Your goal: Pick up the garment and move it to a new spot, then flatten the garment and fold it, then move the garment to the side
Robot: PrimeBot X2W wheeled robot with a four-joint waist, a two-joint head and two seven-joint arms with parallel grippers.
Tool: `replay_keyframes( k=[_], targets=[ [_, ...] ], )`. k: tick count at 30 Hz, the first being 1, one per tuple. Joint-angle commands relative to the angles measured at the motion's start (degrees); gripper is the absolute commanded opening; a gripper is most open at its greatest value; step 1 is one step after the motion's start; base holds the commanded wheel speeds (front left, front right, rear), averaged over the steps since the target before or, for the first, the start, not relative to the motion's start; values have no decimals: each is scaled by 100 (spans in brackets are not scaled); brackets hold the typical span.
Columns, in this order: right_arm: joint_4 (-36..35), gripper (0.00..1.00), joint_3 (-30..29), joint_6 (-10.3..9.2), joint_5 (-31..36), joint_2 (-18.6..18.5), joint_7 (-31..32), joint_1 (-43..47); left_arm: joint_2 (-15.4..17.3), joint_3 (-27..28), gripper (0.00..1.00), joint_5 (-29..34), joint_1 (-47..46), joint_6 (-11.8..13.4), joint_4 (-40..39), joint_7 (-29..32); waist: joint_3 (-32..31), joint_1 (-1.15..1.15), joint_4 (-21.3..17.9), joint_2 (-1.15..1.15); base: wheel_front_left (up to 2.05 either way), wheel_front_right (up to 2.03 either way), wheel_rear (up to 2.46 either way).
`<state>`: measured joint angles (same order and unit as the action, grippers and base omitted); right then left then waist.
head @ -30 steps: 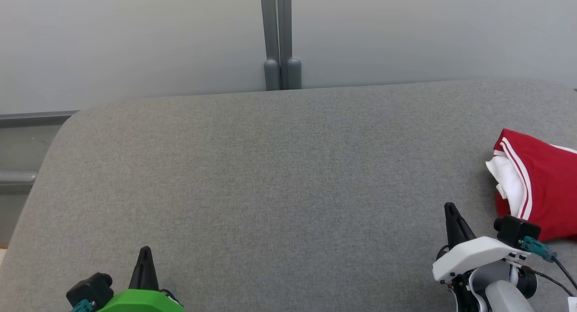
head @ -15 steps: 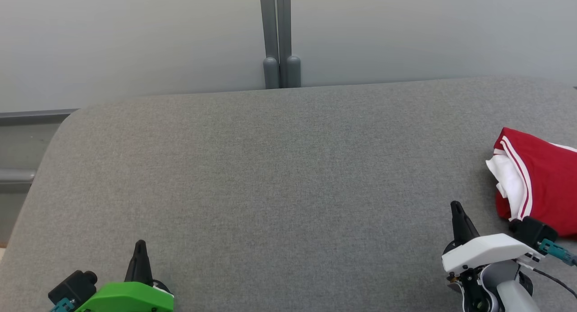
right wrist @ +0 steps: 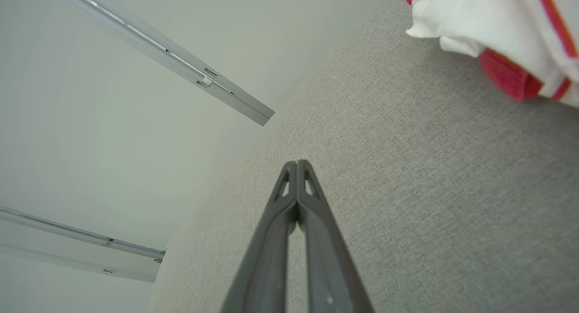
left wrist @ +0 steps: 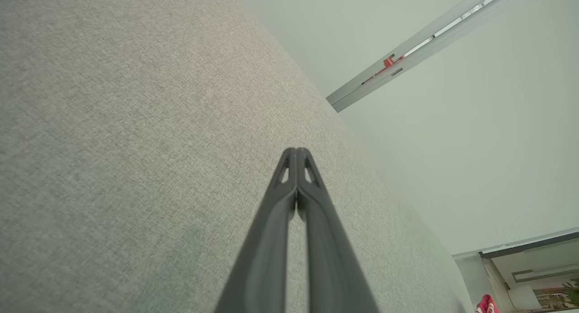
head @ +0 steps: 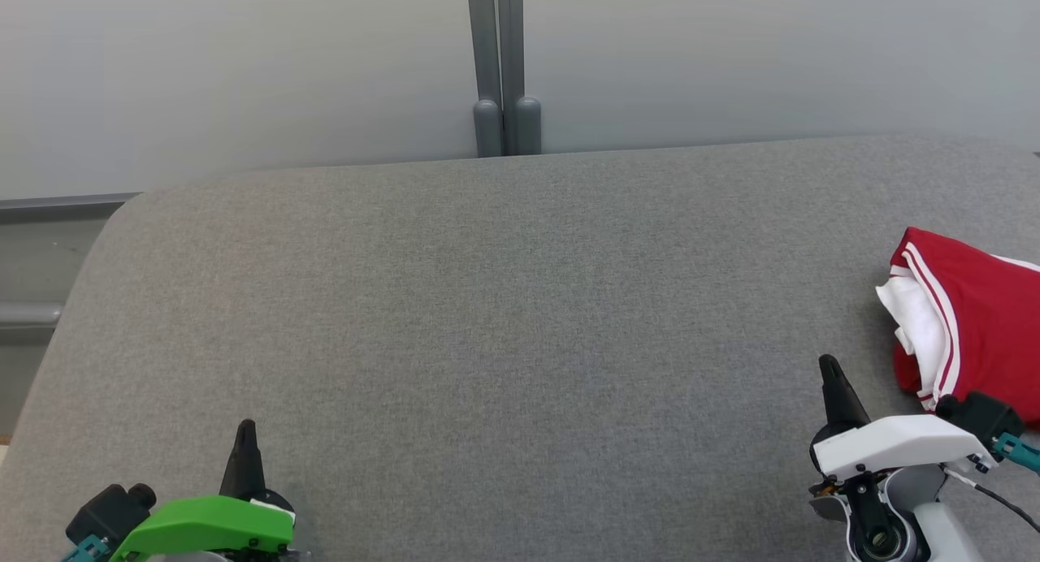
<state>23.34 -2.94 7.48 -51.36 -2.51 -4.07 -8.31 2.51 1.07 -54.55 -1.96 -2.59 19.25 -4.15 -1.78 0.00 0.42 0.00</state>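
One garment (head: 979, 326) near right fingers (head: 835, 391).

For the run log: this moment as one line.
left gripper: shut, empty | right gripper: shut, empty | garment: on table, right side, not held

Garment (head: 979, 318) on surface (head: 487, 318), far right — right tool (head: 829, 365) near it, left tool (head: 245, 426) front-left.

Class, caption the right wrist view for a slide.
Shut right gripper over grey surface; red-and-white garment at upper right.
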Motion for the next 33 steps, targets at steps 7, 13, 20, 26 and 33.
replay_keyframes(
  k=[7, 13, 20, 26, 33],
  targets=[
    [-211, 0, -63, 3, -592, -34, 143, 20, 33, 98, 0, -566, -221, -105, -139, 144, 18, 0, -4, 0, 0, 0, 0],
    [-295, 0, -97, 3, -973, -36, 249, 34, 35, 150, 0, -916, -250, -148, -182, 245, 33, 0, -7, 0, 0, 0, 0],
    [-381, 0, -132, 3, -1385, -38, 356, 61, 38, 201, 0, -1291, -281, -194, -229, 358, 49, 0, -11, 0, 0, 0, 0],
    [-454, 0, -162, 3, -1721, -40, 446, 83, 40, 246, 0, -1604, -311, -232, -267, 444, 64, 0, -14, 0, 0, 0, 0],
    [-536, 0, -196, 3, -2113, -42, 552, 105, 43, 299, 0, -1962, -328, -277, -313, 546, 81, 0, -18, 0, 0, 0, 0]
  ],
)
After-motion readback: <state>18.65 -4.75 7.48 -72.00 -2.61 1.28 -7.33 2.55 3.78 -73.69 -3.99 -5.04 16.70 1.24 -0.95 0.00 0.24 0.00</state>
